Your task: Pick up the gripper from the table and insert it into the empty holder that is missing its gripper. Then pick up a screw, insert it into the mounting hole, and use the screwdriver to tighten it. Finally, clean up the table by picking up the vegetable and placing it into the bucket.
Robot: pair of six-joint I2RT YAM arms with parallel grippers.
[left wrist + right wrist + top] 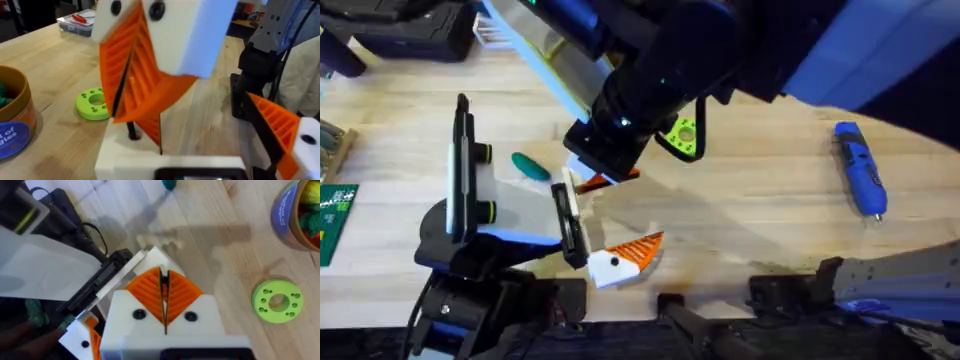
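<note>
My right gripper (605, 182) reaches across from above, its orange pads (150, 287) shut on a thin black thing that looks like a screw (132, 131). The screw's end touches the white holder block (170, 160) of my left gripper (610, 220). A white finger piece with an orange ribbed pad (625, 258) sits at one side of that holder, wide apart from the other side. A second orange ribbed edge (152, 131) stands by the screw. The teal vegetable (530, 165) lies on the table. The blue screwdriver (860, 168) lies far right. The bucket (12, 120) stands behind the grippers.
A lime-green ring disc (682, 135) lies by the right arm, near the bucket (300, 215), which holds colourful toys. Green circuit boards (335, 215) sit at the left edge. A clear box (77, 22) stands at the table's far side.
</note>
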